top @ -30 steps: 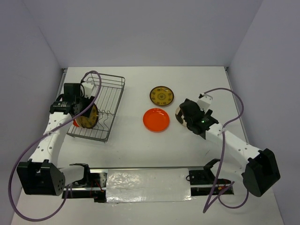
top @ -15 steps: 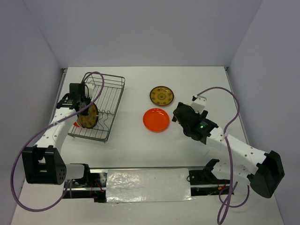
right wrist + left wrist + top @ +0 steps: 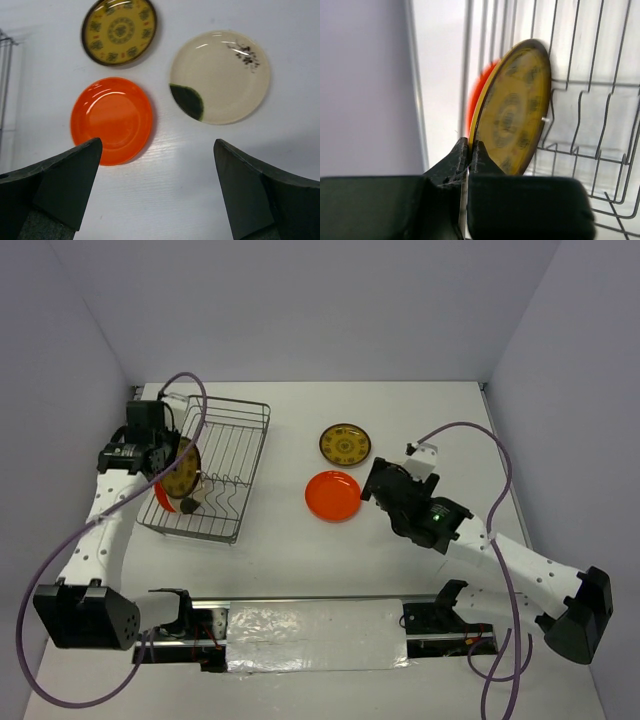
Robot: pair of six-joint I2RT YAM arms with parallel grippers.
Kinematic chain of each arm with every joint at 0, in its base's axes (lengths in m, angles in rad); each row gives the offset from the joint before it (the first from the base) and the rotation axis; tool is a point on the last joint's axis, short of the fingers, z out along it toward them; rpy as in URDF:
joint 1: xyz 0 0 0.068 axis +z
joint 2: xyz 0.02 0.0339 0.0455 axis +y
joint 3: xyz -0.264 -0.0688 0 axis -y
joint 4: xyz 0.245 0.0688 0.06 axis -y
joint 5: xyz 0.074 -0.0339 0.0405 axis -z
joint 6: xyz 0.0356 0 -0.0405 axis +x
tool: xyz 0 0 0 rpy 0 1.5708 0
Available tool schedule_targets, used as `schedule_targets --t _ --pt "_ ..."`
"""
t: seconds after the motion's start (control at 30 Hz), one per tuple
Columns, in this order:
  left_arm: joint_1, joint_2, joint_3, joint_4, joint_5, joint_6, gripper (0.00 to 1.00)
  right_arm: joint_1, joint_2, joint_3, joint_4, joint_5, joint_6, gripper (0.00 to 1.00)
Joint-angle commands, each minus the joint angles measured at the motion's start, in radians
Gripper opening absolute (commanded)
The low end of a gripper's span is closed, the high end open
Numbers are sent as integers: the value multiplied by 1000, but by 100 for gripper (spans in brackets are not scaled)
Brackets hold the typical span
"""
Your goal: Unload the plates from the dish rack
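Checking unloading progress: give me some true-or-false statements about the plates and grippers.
1. The left gripper is shut on the upright patterned plate in the dish rack. True.
2. The right gripper holds the cream plate. False: its jaws are open; the cream plate lies on the table.
3. No other plate is in the rack. False: an orange-red plate stands behind the gripped one.
4. The orange table plate and patterned table plate lie flat on the table. True.

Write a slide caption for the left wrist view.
Left pincer shut on the rim of a gold-patterned plate standing in the dish rack, an orange plate behind it.
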Motion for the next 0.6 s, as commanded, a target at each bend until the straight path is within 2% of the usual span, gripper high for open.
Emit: schedule_targets --t 0.0,0.07,0.1,0.13,0.17,0.2,0.27,0.43,0.57 --pt "-2 -85 145 -58 95 26 0 28 -2 30 197 -80 -86 100" --pt "-2 -108 206 -97 152 39 0 31 4 6 340 -287 -214 100" --pt "-2 -123 228 -140 239 43 0 32 13 -5 501 -376 -256 100" --pt "-2 -131 259 -160 287 46 0 32 21 -13 577 -469 -311 100" --pt "-2 -137 271 -177 339 48 0 34 28 -25 730 -648 -328 100" --pt "-2 -147 282 -195 452 53 0 34 53 -28 794 -730 -341 100" --pt "-2 -155 299 -243 561 54 0 38 82 -15 895 -888 -345 100" --pt "-2 -166 294 -312 929 94 0 40 186 50 1033 -982 -330 100" --pt "-2 -164 294 -341 1101 106 0 44 287 114 1057 -1018 -307 98"
